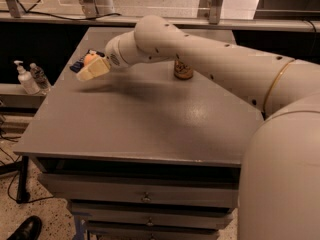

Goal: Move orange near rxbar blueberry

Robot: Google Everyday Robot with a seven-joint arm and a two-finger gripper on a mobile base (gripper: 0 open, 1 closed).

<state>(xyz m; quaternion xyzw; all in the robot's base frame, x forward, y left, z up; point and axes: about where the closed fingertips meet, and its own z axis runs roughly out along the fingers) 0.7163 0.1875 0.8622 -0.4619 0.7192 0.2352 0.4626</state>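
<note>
Nearest, at the bottom left, the toe of a dark shoe [25, 229] rests on the speckled floor. Above it is a stack of grey drawers [145, 196] under the front edge of the grey worktop [150, 129]. The robot's cream body fills the near right corner. From there its arm [215, 66] reaches across the worktop towards the far left corner.

The gripper [91, 70] hangs just above the surface near the left edge, well back from the front, and casts a soft shadow on the worktop to its right. Whether it is clenched or released cannot be told from this angle.

The orange [90, 59] shows directly behind the gripper's upper edge, seemingly touching it (whether it is being held is unclear). Just to the left of the orange lies the rxbar blueberry [77, 65], a dark blue strip close to the left edge and partly hidden by the gripper.

Farther right, towards the back edge, a copper-coloured can [183, 71] stands upright, partly covered by the arm. Off the worktop to the left, on a lower ledge, a pump bottle [23, 79] and a small water bottle [39, 76] stand side by side.
</note>
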